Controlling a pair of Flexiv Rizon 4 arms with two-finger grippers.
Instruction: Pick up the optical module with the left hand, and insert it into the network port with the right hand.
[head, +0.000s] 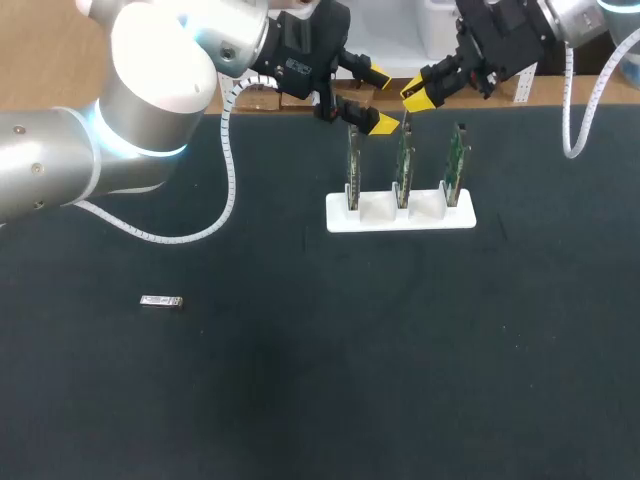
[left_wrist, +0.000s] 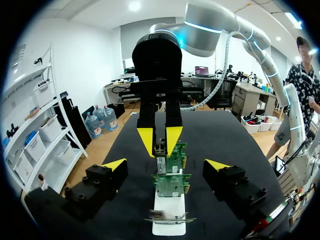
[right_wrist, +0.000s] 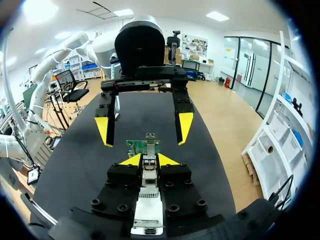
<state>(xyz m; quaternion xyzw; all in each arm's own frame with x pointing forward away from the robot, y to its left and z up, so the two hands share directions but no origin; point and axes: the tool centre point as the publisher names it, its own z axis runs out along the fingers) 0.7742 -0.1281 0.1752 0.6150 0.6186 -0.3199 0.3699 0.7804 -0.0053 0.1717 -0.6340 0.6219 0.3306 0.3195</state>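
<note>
My right gripper (right_wrist: 149, 161) is shut on a silver optical module (right_wrist: 149, 176), which points at the top edge of a green network card (right_wrist: 143, 146) just ahead of it. In the head view this right gripper (head: 414, 96) hangs above the middle card (head: 403, 168) of three in a white stand (head: 400, 218). My left gripper (head: 381, 100) is open and empty, facing the right one over the left card (head: 353, 165). From the left wrist, the left gripper (left_wrist: 166, 167) straddles the cards (left_wrist: 170, 182), with the held module (left_wrist: 160, 150) beyond. A second module (head: 161, 301) lies on the mat at the left.
A black mat (head: 300, 380) covers the table. The white stand sits in its far middle with the right card (head: 456, 160) standing free. A cardboard box (head: 265, 100) lies at the back edge behind my left gripper.
</note>
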